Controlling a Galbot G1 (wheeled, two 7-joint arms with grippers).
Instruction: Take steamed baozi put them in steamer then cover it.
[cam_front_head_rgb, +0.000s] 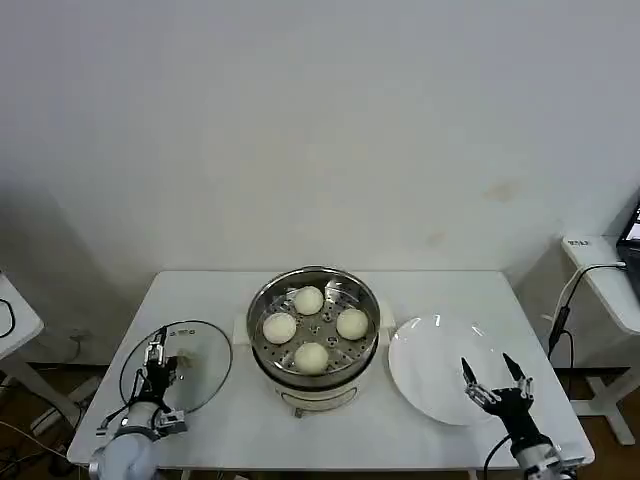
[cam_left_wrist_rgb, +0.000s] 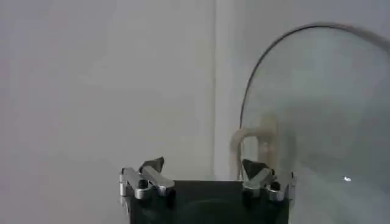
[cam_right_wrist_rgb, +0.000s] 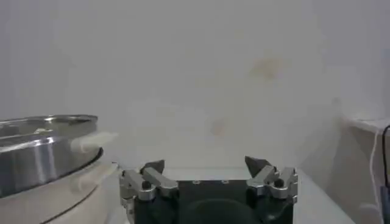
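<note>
Left gripper (cam_front_head_rgb: 157, 352) hovered low over the glass lid (cam_front_head_rgb: 196, 362) at the left end of the white table (cam_front_head_rgb: 430, 290), fingers spread apart and closed on nothing, the lid's cream handle (cam_left_wrist_rgb: 253, 143) seen just beyond the fingertips (cam_left_wrist_rgb: 153, 164) in the left wrist view. Lay flat on the tabletop, that lid, well left of the steamer (cam_front_head_rgb: 313, 330) and not touching it, its dark rim (cam_left_wrist_rgb: 268, 52) curving up past the handle. Right gripper (cam_front_head_rgb: 496, 380) hung over the near right edge of the white plate (cam_front_head_rgb: 430, 370), fingers splayed wide, gripping nothing. Sat bare on the right part of the table, just beside the steamer. Showed the steamer's shiny steel wall (cam_right_wrist_rgb: 42, 152) and cream base (cam_right_wrist_rgb: 67, 195) off to one side in the right wrist view, apart from the open fingers (cam_right_wrist_rgb: 152, 167). Stood at the middle of the table, uncovered, on its cream-white base. Held all four steamed baozi (cam_front_head_rgb: 312, 356) on the perforated tray inside, arranged in a diamond: one at the far side (cam_front_head_rgb: 309, 299), one at the left (cam_front_head_rgb: 279, 327), one at the right (cam_front_head_rgb: 351, 323), one nearest the robot. Rested each bun apart from its neighbours, none touching the steel wall. Rose behind the table a plain pale wall (cam_front_head_rgb: 300, 130), with a second white table (cam_front_head_rgb: 605, 270) and a dangling cable (cam_front_head_rgb: 565, 300) at the far right.
</note>
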